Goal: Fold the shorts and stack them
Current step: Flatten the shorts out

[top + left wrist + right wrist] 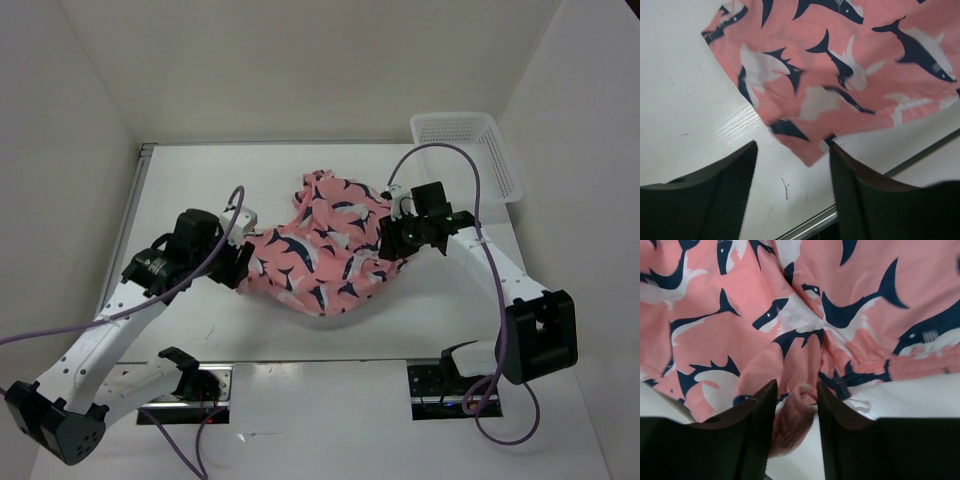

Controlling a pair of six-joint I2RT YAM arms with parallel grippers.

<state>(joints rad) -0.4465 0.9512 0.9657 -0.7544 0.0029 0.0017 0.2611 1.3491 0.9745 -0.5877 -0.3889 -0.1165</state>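
Observation:
The coral-pink shorts (320, 250) with navy and white sharks lie crumpled in the middle of the white table (200, 190). My left gripper (240, 266) is at their left edge. In the left wrist view it (792, 150) is open, with a corner of the shorts (840, 75) lying just between the fingertips, not pinched. My right gripper (388, 246) is at the right edge of the shorts. In the right wrist view it (796, 390) is partly open around a bunched fold of the shorts (765, 315) that fills the gap between the fingers.
A white mesh basket (470, 155) stands at the back right corner of the table. White walls close in the left, back and right sides. The table's metal front edge (920, 155) runs close to the left gripper.

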